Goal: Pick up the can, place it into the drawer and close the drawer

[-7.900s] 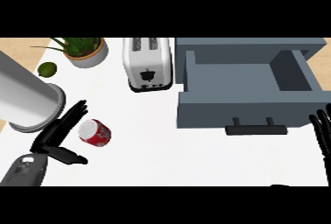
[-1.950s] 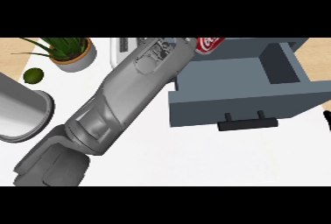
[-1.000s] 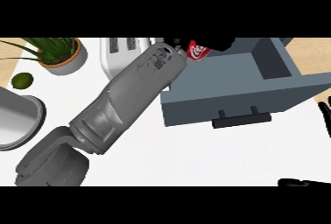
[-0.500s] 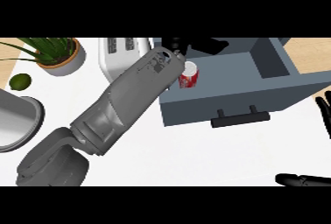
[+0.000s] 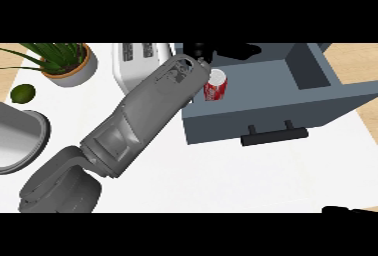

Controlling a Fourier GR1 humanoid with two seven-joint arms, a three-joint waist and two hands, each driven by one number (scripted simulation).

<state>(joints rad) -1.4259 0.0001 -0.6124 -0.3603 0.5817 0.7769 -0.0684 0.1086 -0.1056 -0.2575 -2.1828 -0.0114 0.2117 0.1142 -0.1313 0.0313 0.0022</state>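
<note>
Red can [image 5: 215,86], white top, stands upright inside the open drawer [image 5: 332,102]. Left hand [image 5: 236,50] is above it, fingers spread, holding nothing. The right hand [image 5: 347,210] is barely visible, so its state cannot be told.

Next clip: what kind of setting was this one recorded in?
Most likely a kitchen counter. A white toaster stands at the back, a lime lies near a potted plant, and a grey drawer stands open with a can inside.
</note>
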